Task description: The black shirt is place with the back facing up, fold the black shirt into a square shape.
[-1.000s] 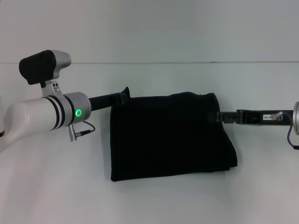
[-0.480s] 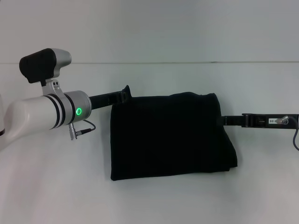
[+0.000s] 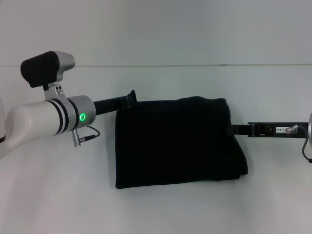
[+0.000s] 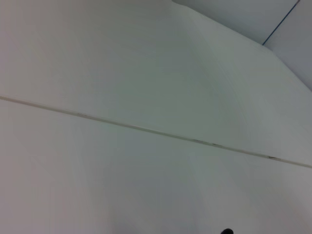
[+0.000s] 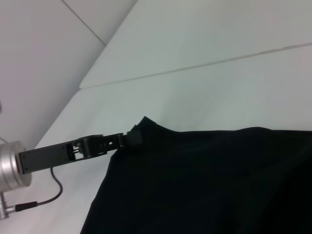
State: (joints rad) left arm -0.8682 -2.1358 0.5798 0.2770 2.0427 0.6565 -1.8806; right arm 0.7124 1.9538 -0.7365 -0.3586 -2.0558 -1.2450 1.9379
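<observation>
Black shirt (image 3: 178, 141) lay between both claws—left claw (image 3: 130, 97) touching its far left corner, right claw (image 3: 233, 128) beside its right edge; grip of either unclear.

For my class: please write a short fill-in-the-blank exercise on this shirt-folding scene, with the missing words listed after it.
1. The shirt lying folded on the table is ____ in colour.
2. The left gripper is at the shirt's far ____ corner.
3. The right gripper is at the shirt's ____ edge.
4. A small ____ light glows on the left arm.

Missing words: black; left; right; green
</observation>
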